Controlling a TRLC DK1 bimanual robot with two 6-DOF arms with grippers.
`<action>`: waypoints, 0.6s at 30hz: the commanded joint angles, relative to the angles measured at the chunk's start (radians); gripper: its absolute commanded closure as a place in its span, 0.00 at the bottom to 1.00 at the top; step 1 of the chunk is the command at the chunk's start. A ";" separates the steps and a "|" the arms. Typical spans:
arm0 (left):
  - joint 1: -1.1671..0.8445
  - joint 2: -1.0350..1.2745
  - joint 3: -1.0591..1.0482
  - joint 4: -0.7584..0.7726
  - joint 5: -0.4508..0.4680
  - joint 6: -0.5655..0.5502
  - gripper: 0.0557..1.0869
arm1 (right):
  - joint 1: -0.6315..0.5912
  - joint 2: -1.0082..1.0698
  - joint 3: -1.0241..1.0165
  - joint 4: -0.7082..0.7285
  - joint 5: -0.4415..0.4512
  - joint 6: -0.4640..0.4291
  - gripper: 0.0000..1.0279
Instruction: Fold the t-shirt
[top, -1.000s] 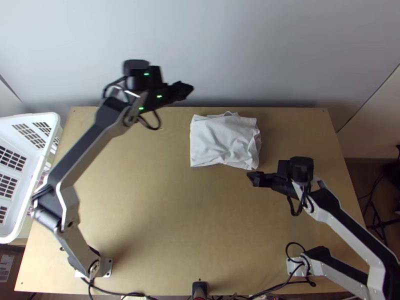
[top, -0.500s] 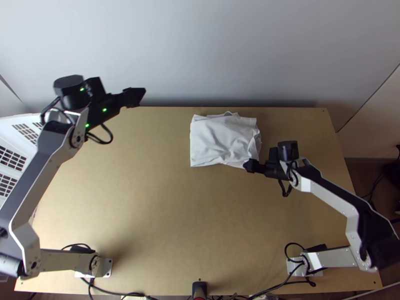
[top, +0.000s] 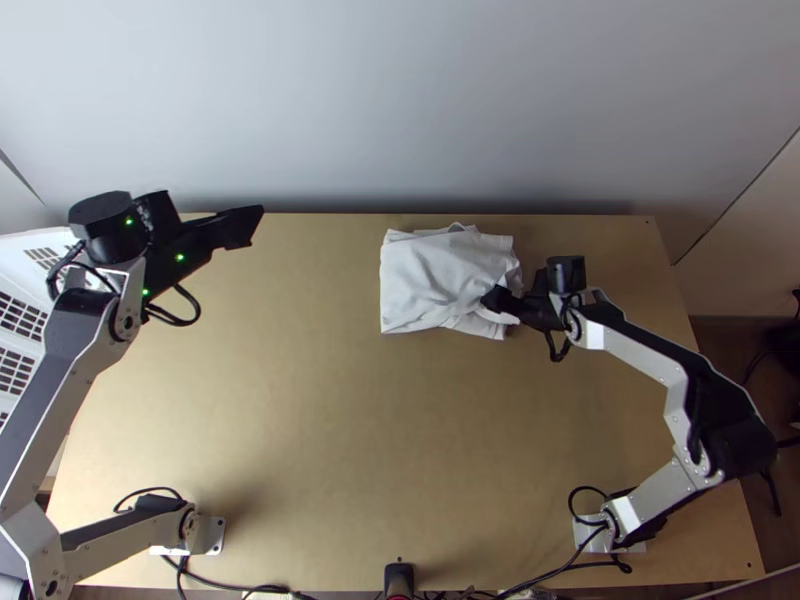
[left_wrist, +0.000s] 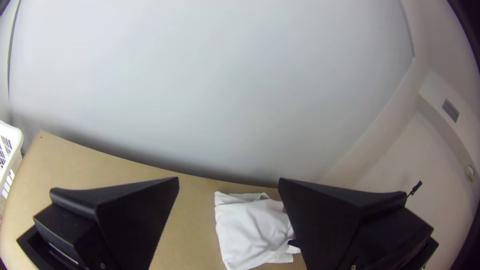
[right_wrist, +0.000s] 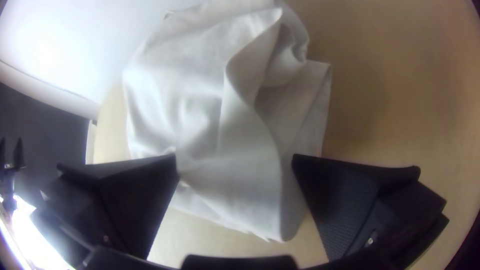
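Both sets of fingers are wide apart, btw: the left gripper (top: 245, 225) is up near the far edge of the table (top: 350, 450), well away from the cloth, while the right gripper (top: 500, 298) is at the near right corner of the t-shirt (top: 435, 275), with fabric showing between its fingers. Shirt's folded into a rumpled, boxy bundle toward the table's far side.

Left gripper (top: 240, 228), 2 fingers (left_wrist: 135, 215) spread wide; right gripper (top: 498, 299), 2 fingers (right_wrist: 345, 200) spread

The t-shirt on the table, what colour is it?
The t-shirt is white, with no pattern that I can see; the top view shows it best.
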 joint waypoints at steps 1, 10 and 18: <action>0.045 -0.027 -0.039 0.009 -0.001 0.007 0.06 | 0.039 0.116 0.095 -0.004 0.002 0.024 0.04; 0.119 -0.062 -0.077 -0.011 0.007 0.068 0.06 | 0.084 0.241 0.251 -0.200 0.007 -0.070 0.60; 0.173 -0.079 -0.078 -0.043 0.019 0.082 0.06 | 0.073 0.203 0.300 -0.228 0.071 -0.128 0.97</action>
